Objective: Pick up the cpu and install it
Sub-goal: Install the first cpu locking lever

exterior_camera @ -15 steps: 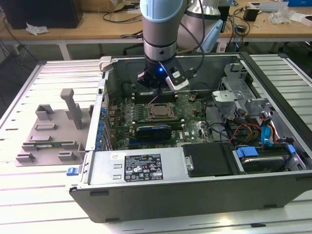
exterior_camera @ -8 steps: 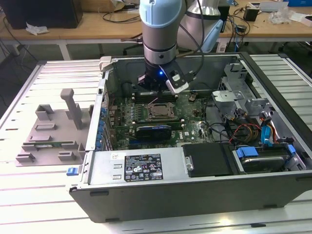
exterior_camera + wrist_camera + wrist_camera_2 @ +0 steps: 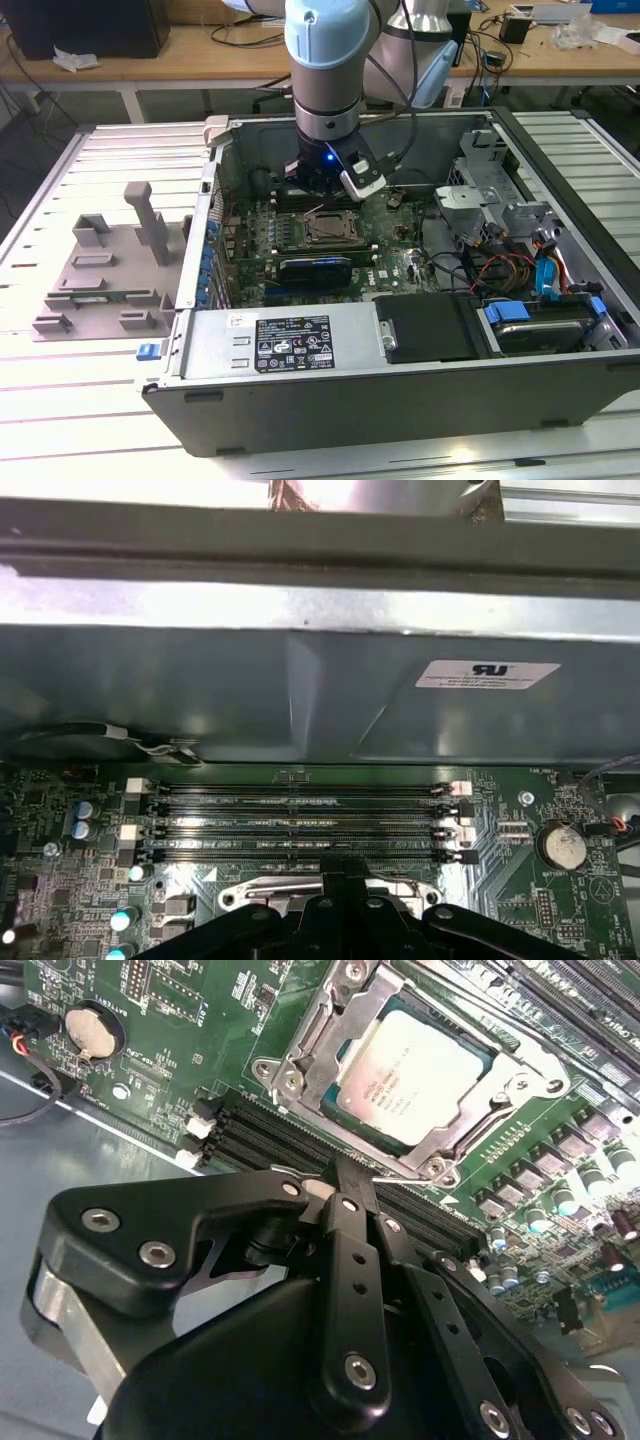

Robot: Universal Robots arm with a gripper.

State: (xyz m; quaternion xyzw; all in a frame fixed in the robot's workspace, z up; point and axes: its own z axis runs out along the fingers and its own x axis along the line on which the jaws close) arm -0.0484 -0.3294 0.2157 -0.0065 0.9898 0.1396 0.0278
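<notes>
The cpu point(image 3: 415, 1072), a pale silver square chip, lies flat in its socket on the green motherboard point(image 3: 190, 1030), with the socket's metal frame point(image 3: 300, 1055) around its edges. My gripper point(image 3: 345, 1182) hangs just beside the socket, over the black memory slots. Its black fingers meet at the tip, shut, and I see nothing between them. A thin wire lever point(image 3: 395, 1174) runs right by the fingertips. In the exterior view the gripper point(image 3: 326, 186) sits low inside the open computer case, just behind the socket point(image 3: 331, 228). In the first wrist view the fingers point(image 3: 345, 905) reach toward the frame's edge.
Several memory slots point(image 3: 300, 820) lie between the socket and the case wall point(image 3: 300, 690). A coin battery point(image 3: 92, 1028) sits on the board. A power supply point(image 3: 290, 345), drives and cables point(image 3: 520, 270) crowd the case. A grey parts fixture point(image 3: 110, 270) stands on the exterior view's left.
</notes>
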